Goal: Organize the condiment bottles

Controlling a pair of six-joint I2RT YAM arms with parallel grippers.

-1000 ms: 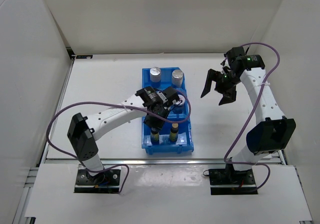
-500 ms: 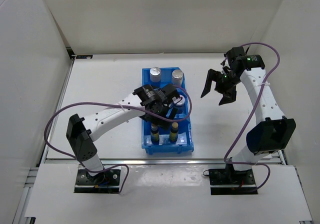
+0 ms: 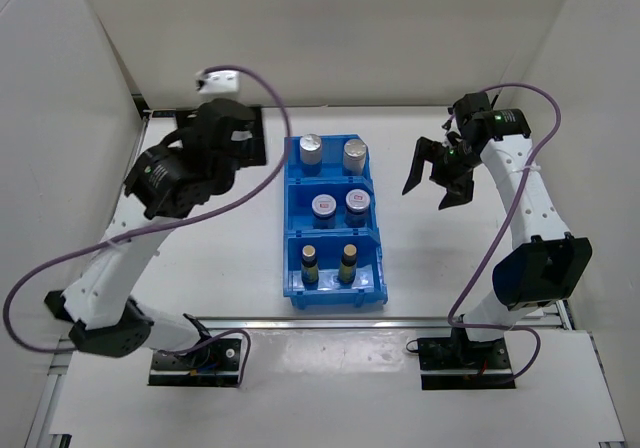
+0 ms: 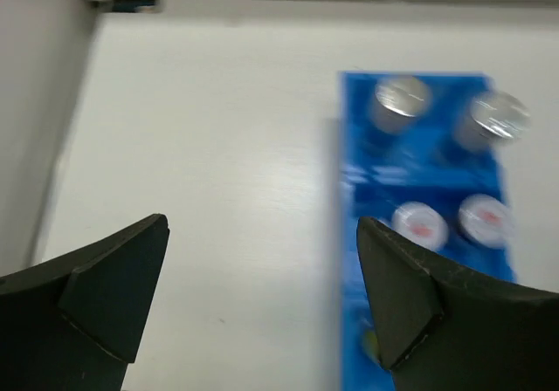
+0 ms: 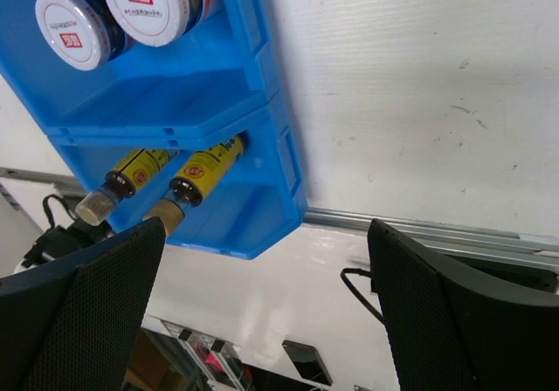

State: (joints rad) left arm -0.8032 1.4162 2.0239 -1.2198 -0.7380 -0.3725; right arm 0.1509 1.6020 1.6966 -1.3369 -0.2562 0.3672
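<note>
The six condiment bottles stand in pairs in the blue bin [image 3: 294,218]. Two silver-capped bottles [image 3: 311,148] [image 4: 400,103] fill the far compartment. Two squat red-marked jars [image 3: 324,206] [image 4: 419,225] [image 5: 74,29] sit in the middle one. Two slim yellow-brown bottles [image 3: 311,261] [image 5: 196,177] occupy the near one. My left gripper [image 3: 225,143] [image 4: 262,277] hangs open and empty, high over bare table left of the bin. My right gripper [image 3: 435,183] [image 5: 266,295] hovers open and empty to the right of the bin.
White walls close in the table on the left, back and right. A metal rail [image 5: 419,229] runs along the near table edge. The right arm's purple cable [image 3: 480,258] loops down beside its base.
My left gripper opened over the bin's middle compartment, leaving a jar there, then rose and swung away to the back left. The right arm has not moved.
</note>
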